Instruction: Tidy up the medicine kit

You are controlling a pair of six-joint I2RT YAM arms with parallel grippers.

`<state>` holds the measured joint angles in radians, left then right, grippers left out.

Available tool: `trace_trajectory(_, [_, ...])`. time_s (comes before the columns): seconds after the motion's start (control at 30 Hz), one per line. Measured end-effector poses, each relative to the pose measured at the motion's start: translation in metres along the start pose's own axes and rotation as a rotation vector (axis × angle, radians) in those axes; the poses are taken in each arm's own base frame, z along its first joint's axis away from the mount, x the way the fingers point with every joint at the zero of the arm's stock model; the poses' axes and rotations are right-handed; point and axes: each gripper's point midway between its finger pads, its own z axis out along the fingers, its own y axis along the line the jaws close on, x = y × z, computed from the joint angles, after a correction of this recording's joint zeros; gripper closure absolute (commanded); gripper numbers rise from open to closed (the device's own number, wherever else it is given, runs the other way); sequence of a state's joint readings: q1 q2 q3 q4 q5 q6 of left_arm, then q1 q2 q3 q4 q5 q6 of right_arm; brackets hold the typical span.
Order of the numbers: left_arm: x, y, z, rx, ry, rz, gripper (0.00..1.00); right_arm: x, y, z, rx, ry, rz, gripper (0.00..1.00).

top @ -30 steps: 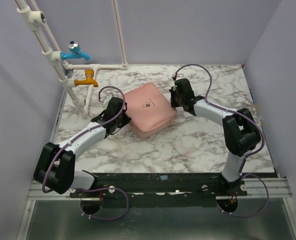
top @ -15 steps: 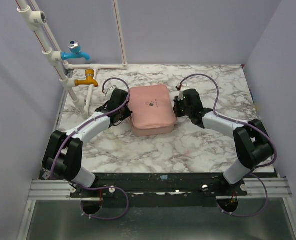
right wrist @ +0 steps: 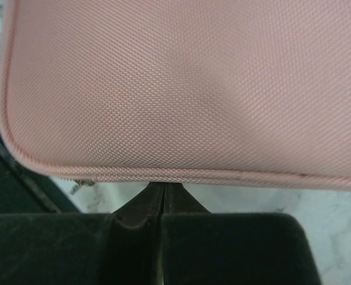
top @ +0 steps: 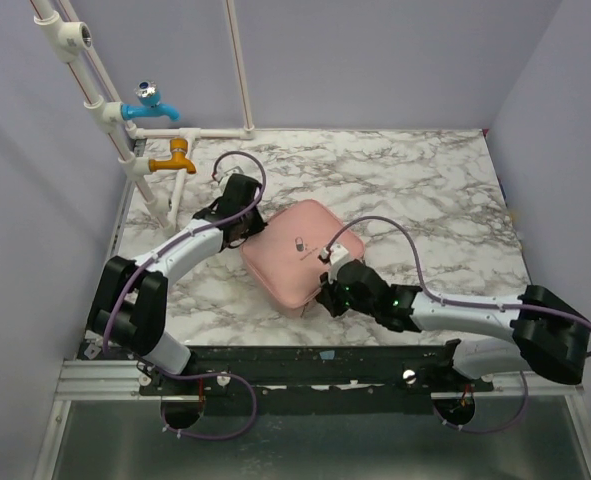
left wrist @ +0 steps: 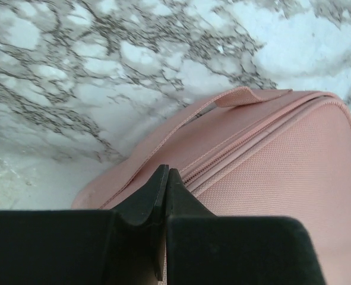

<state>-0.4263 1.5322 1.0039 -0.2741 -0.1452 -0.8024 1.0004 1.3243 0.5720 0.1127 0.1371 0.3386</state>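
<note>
The medicine kit point(top: 297, 252) is a closed pink soft case lying flat on the marble table, turned at an angle, with a small pill logo on its lid. My left gripper point(top: 245, 226) is shut, its tips against the kit's far-left side; in the left wrist view the left gripper point(left wrist: 166, 173) touches the zipper seam of the kit point(left wrist: 282, 178). My right gripper point(top: 327, 292) is shut at the kit's near-right edge, arm stretched low across the table. In the right wrist view the right gripper point(right wrist: 163, 186) sits just under the kit's point(right wrist: 193, 89) piped edge. Nothing is between either pair of jaws.
White pipes with a blue tap point(top: 151, 100) and an orange tap point(top: 175, 158) stand at the back left corner. Lilac walls close in three sides. The black rail point(top: 315, 362) marks the table's near edge, close to the kit's front corner.
My right arm has swung from the kit's far-right side round to its near-right edge. The kit has turned and slid toward the front. My left gripper stays at its left side.
</note>
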Motion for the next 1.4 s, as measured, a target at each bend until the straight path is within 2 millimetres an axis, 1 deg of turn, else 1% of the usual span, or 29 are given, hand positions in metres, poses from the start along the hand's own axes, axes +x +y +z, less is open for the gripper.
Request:
trace_trajectory(0.07, [0.007,-0.007,-0.002,0.030,0.023,0.029,1.00,0.003,0.017,-0.012,-0.048,-0.016,0.004,0.99])
trace_trajectory(0.13, [0.013,-0.012,-0.003,0.051,0.037,0.061,1.00,-0.002,0.023,-0.025,-0.062,-0.044,0.025,0.99])
trace_trajectory(0.2, [0.015,-0.015,-0.005,0.060,0.042,0.092,1.00,-0.010,0.020,-0.039,-0.045,-0.074,0.050,0.99])
trace_trajectory(0.3, [0.015,-0.015,-0.011,0.062,0.043,0.125,1.00,-0.023,0.008,-0.060,0.011,-0.121,0.091,0.99])
trace_trajectory(0.4, [0.008,-0.018,-0.028,0.064,0.014,0.148,1.00,-0.036,-0.004,-0.080,0.076,-0.154,0.130,0.99])
trace_trajectory(0.43, [0.003,-0.019,-0.035,0.064,-0.003,0.153,1.00,-0.041,-0.008,-0.087,0.100,-0.165,0.147,0.98])
trace_trajectory(0.53, [-0.020,-0.023,-0.067,0.065,-0.098,0.150,1.00,-0.052,-0.026,-0.103,0.199,-0.209,0.199,0.99])
trace_trajectory(0.57, [-0.029,-0.024,-0.082,0.072,-0.144,0.143,1.00,-0.054,-0.033,-0.107,0.237,-0.222,0.212,0.99])
trace_trajectory(0.6, [-0.033,-0.023,-0.089,0.070,-0.164,0.139,1.00,-0.054,-0.039,-0.109,0.274,-0.230,0.219,0.99])
trace_trajectory(0.63, [-0.041,-0.023,-0.105,0.080,-0.207,0.127,1.00,-0.054,-0.046,-0.110,0.314,-0.233,0.221,0.99])
trace_trajectory(0.7, [-0.051,-0.020,-0.129,0.100,-0.266,0.102,1.00,-0.055,-0.059,-0.109,0.393,-0.226,0.223,0.99])
trace_trajectory(0.73, [-0.053,-0.016,-0.140,0.109,-0.289,0.086,1.00,-0.056,-0.064,-0.107,0.426,-0.218,0.223,0.99])
trace_trajectory(0.77, [-0.053,-0.013,-0.146,0.115,-0.302,0.078,1.00,-0.059,-0.069,-0.104,0.454,-0.213,0.225,0.99])
trace_trajectory(0.8, [-0.050,-0.008,-0.152,0.125,-0.311,0.068,1.00,-0.062,-0.076,-0.101,0.483,-0.206,0.228,0.99])
trace_trajectory(0.87, [-0.039,0.001,-0.154,0.129,-0.304,0.057,1.00,-0.071,-0.095,-0.097,0.538,-0.204,0.246,0.99])
trace_trajectory(0.93, [-0.018,0.015,-0.150,0.126,-0.265,0.044,1.00,-0.084,-0.117,-0.096,0.586,-0.219,0.278,0.99])
trace_trajectory(0.97, [-0.011,0.020,-0.148,0.123,-0.251,0.040,1.00,-0.092,-0.128,-0.096,0.603,-0.233,0.296,0.99])
trace_trajectory(1.0, [0.006,0.031,-0.145,0.115,-0.216,0.032,1.00,-0.100,-0.138,-0.096,0.620,-0.245,0.308,0.99])
trace_trajectory(1.03, [0.016,0.039,-0.143,0.109,-0.196,0.024,1.00,-0.106,-0.148,-0.095,0.633,-0.253,0.319,0.99])
trace_trajectory(1.13, [0.039,0.054,-0.143,0.118,-0.159,-0.015,1.00,-0.116,-0.171,-0.086,0.652,-0.248,0.331,0.99])
trace_trajectory(1.2, [0.054,0.064,-0.142,0.129,-0.144,-0.049,1.00,-0.117,-0.178,-0.075,0.637,-0.230,0.330,0.99])
trace_trajectory(1.27, [0.067,0.073,-0.139,0.126,-0.121,-0.074,1.00,-0.113,-0.181,-0.064,0.605,-0.209,0.330,0.99])
trace_trajectory(1.4, [0.089,0.078,-0.125,0.106,-0.034,-0.093,1.00,-0.109,-0.183,-0.048,0.536,-0.187,0.341,0.99])
